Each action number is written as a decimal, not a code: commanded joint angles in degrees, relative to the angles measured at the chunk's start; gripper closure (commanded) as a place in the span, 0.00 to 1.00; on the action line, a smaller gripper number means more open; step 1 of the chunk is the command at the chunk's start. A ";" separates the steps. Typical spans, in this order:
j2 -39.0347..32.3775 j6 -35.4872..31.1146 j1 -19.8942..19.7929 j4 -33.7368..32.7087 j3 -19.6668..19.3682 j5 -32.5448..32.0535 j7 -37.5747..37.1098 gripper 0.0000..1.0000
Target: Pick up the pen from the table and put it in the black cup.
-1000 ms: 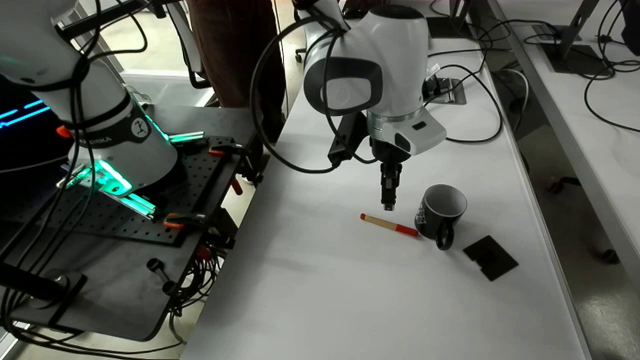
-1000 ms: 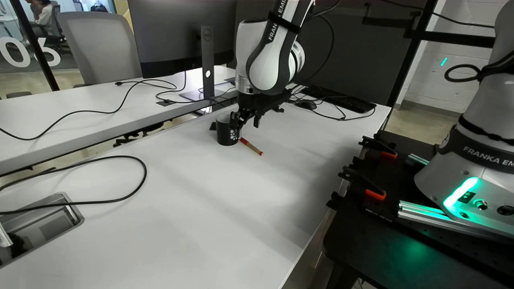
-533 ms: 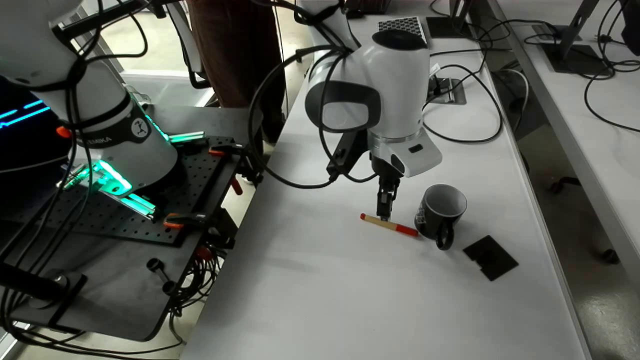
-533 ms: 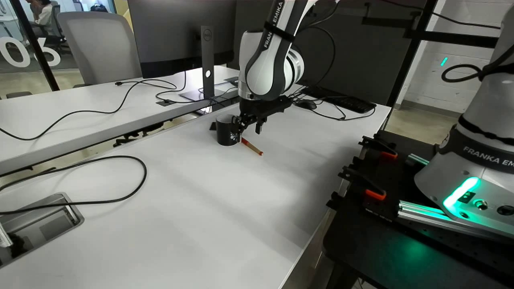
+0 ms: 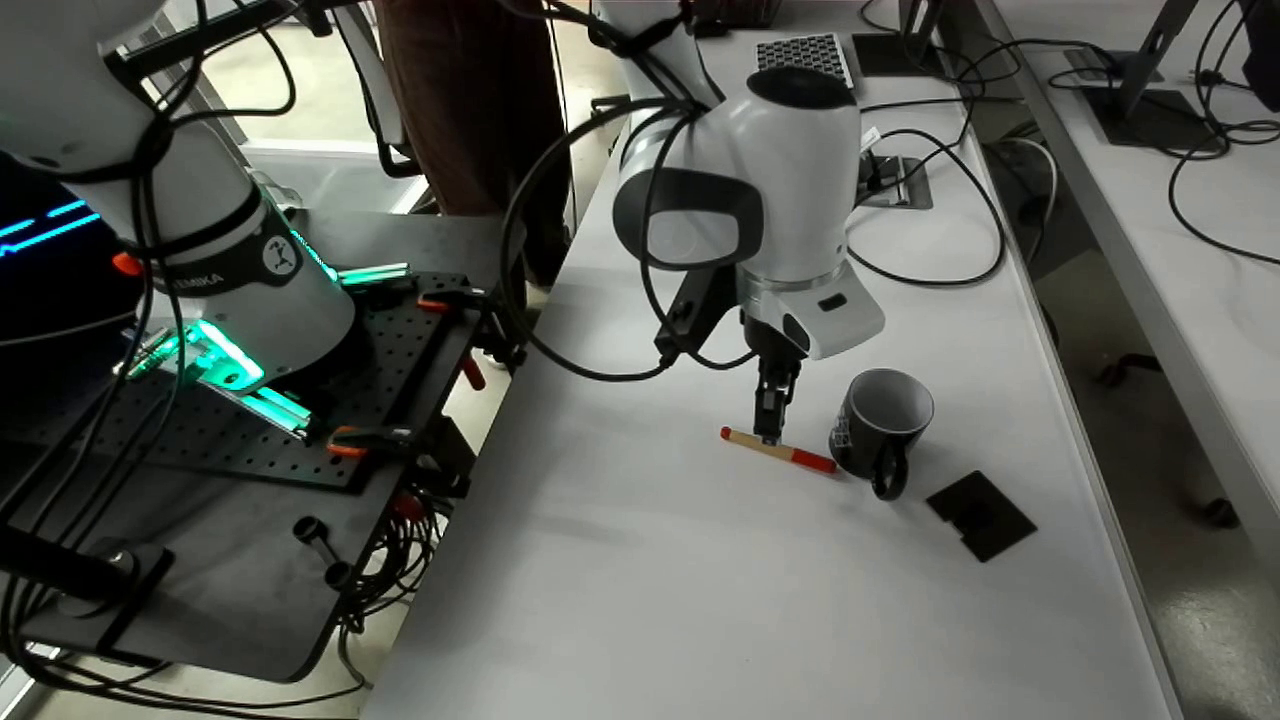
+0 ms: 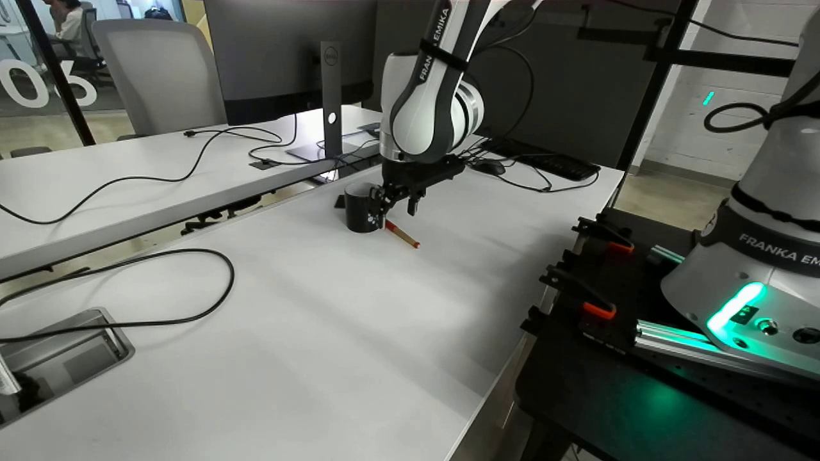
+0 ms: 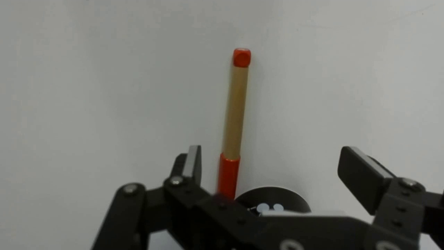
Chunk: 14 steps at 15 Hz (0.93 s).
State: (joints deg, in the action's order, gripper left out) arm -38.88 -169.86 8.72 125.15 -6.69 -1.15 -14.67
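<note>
1. Wrist view: gripper point(image 7: 272, 161) closest, fingers spread wide apart, nothing in their hold. Tips low over the white table point(image 5: 700, 600); whether they meet it, cannot tell.
2. Pen point(image 7: 236, 111): lying flat on the table. Tan barrel, red at both ends, one red part long, the other short. From the wrist it runs through the span between the fingers, closer to one than to its mate, ungripped.
3. Black cup point(image 5: 868, 445): upright, pale grey inside, light markings on its side, handle showing in an exterior view. Pen's long red end just beside it; touching or not, cannot say.
4. Flat black piece point(image 5: 985, 520): notched edge, on the table near the cup, on the side away from the pen.
5. Keyboard point(image 6: 544, 159) and mouse point(image 6: 489, 167): farther along, same table.
6. Neighbouring desk point(image 6: 64, 179): across a gap, with a monitor point(image 6: 282, 57) on its stand, seen from behind.
7. Grey chair point(image 6: 157, 77): behind that desk. Farther off, a person point(image 6: 70, 25), small, partly cropped.
</note>
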 commanded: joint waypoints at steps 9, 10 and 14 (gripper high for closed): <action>-2.69 -2.53 -3.06 -1.13 2.61 1.73 2.89 0.00; -2.79 -2.88 -3.50 -1.15 3.08 1.82 3.14 0.00; -2.86 -3.39 -4.88 -1.15 4.56 2.46 4.06 0.00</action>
State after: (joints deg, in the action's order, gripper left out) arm -40.70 -172.16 5.51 125.03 -3.68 -0.37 -12.97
